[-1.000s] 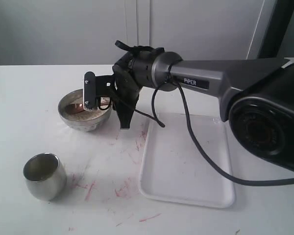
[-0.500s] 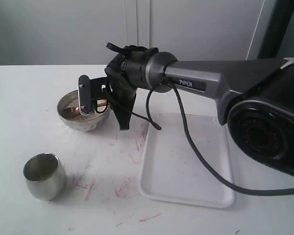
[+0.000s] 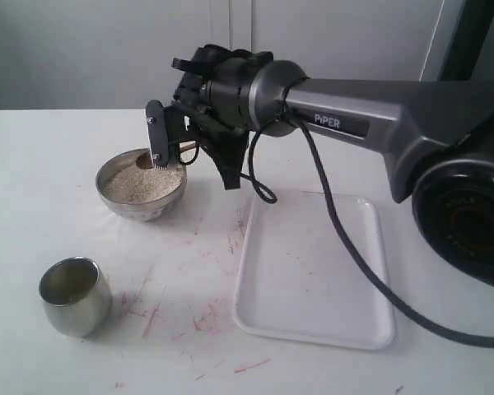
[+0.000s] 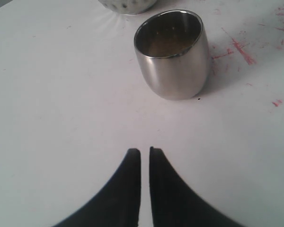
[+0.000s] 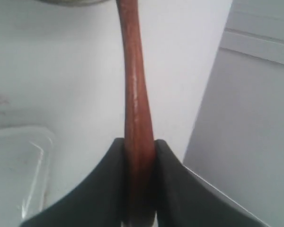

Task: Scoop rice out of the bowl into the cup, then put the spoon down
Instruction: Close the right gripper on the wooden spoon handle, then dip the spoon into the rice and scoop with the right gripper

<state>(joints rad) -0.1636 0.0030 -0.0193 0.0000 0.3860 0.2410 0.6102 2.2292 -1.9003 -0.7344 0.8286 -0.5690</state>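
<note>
So compared with a second ago, the right claw (image 5: pixel 138 144) has come up out of the bowl (image 3: pixel 142 206). Before, it sat low and blocked most of what was inside; now the rice (image 3: pixel 144 184) shows as a full, even, pale heap. The wrist has also lifted and swung a bit toward the back of the table (image 3: pixel 49 222).

Pose-wise, the right arm (image 3: pixel 354 123) reaches across from the right side and ends over the bowl's far right rim, with the claw pointing down. It's clamped on the handle of the spoon (image 5: pixel 135 94), fingers pressed against both sides. The spoon head is down at the far edge of the rice, though I can't tell whether it actually touches.

The left claw (image 4: pixel 145 151) hovers over bare table with its fingers nearly together and nothing between them. The cup (image 4: pixel 173 56) stands upright just ahead of it, well apart from the bowl. The white tray (image 3: pixel 313 280) lies to the right.
</note>
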